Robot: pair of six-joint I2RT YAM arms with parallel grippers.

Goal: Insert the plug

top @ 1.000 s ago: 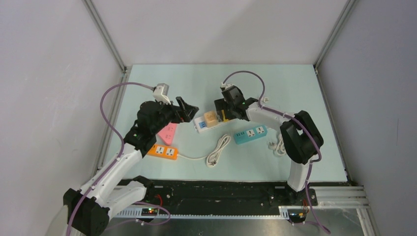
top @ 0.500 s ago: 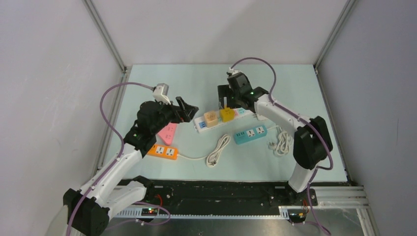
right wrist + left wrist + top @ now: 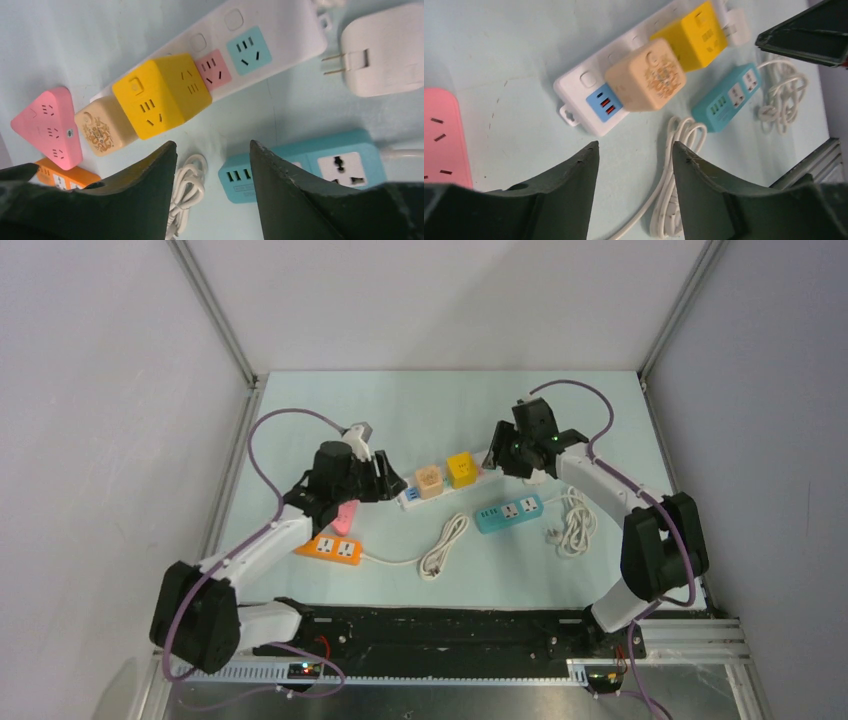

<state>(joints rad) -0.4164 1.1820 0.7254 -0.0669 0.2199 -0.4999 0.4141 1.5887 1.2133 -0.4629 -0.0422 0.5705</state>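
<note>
Nearest the bases, the teal strip (image 3: 510,512) lies just in front of the white power strip (image 3: 280,30). That strip runs aslant across the table, with a beige cube (image 3: 646,75) and a yellow cube (image 3: 160,95) seated in it. The left gripper (image 3: 634,147) hovers at the strip's left end, jaws parted with nothing between them. The right gripper (image 3: 212,145) hangs over the other end, jaws likewise parted and empty. The white plug (image 3: 385,50) lies flat on the table just beside the strip's right end, ahead and to one side of the right fingertips. Its two prongs point back toward the strip, near the free blue socket (image 3: 248,50). The right arm is much the nearer, so the pick likely falls to it, gripping across the plug's body at right angles to the prongs.
</note>
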